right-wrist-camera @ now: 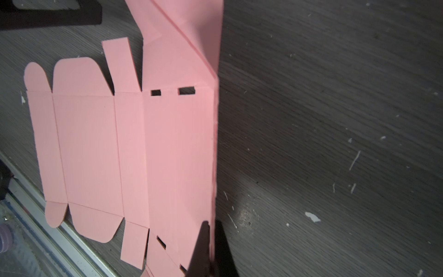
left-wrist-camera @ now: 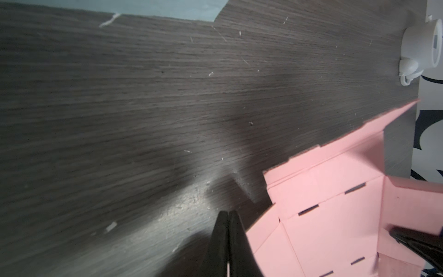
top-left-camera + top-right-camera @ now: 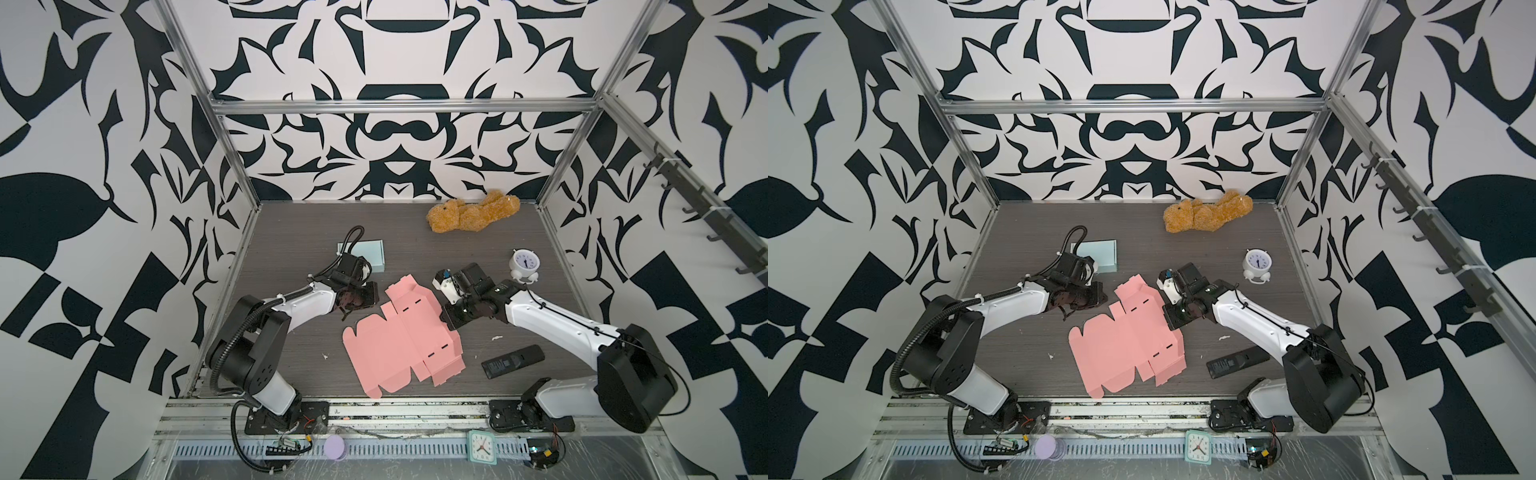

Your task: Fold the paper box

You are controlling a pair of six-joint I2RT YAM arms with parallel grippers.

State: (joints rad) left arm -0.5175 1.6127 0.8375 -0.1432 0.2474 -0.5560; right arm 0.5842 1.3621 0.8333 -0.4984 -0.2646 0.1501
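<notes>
**Top views:** the pink paper box (image 3: pixel 399 345), a die-cut blank that is mostly flat, lies mid-table toward the near side, btwn the two arms. Its near corner reaches the near rim of the table (image 3: pixel 291 232). R gripper (image 3: pixel 448 321) sits at the blank's right edge. L gripper (image 3: pixel 368 296) is just off its far-left corner, not on it. Teddy (image 3: pixel 473 212) is far right, alarm clock (image 3: pixel 524 264) and remote (image 3: pixel 513 360) are on the right, and a pale blue card (image 3: pixel 372 255) is far left. None of these touch the blank.

**L wrist:** L gripper (image 2: pixel 227 217) has its fingers pressed together w/ nothing btwn them, over bare wood just beside the blank's edge. Can't tell if it touches the table.

**R wrist:** R gripper (image 1: pixel 212 226) is clamped on the blank's right-hand flap, one finger each side of the raised pink edge. The other panels lie flat to the left of it.

**Step in hand (my read):** standing up the right wall along its scored crease.
- Swing the flap about the score line rather than pulling, or the light blank prob. slides right.
- The empty L gripper would do best pressed on the base panel near that crease as an anchor.
- The pinch seems nearer one end of the long edge, so the wall may twist.
- Go slow and a bit past upright so the fold sets.
</notes>
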